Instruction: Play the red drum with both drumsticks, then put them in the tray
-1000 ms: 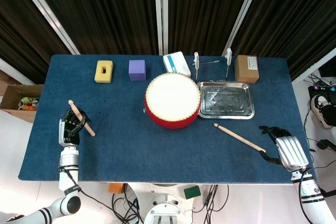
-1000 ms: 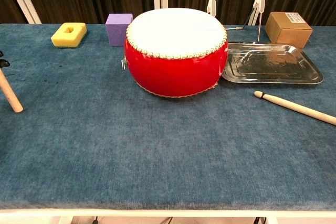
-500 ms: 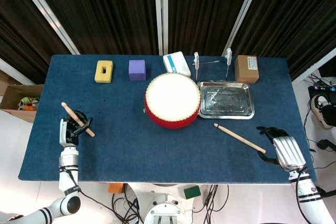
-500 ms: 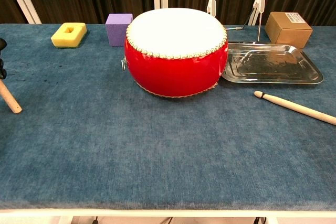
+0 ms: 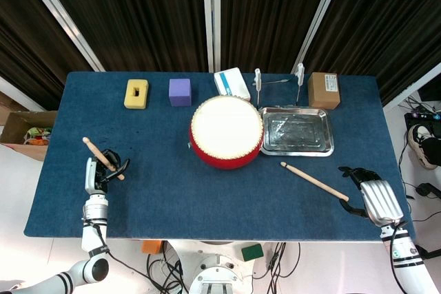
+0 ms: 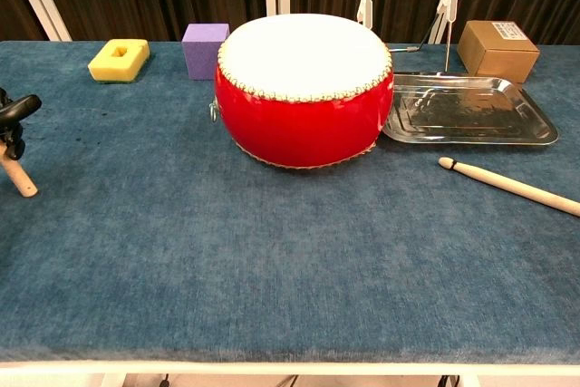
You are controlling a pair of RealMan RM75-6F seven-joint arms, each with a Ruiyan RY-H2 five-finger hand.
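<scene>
Before you, a table (image 5: 207, 197) covered in blue cloth fills mid-frame. Across the top of the frame hang dark pleated curtains (image 5: 138, 12) crossed by white frame bars (image 5: 210, 15). At left edge, a cardboard box (image 5: 21, 132) sits on pale floor (image 5: 21, 191); cables (image 5: 275, 259) trail at the bottom centre.

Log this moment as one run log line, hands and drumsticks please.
left hand: holds left drumstick | right hand: at butt of right drumstick on table, grip unclear | red drum: untouched | tray: no sticks
</scene>
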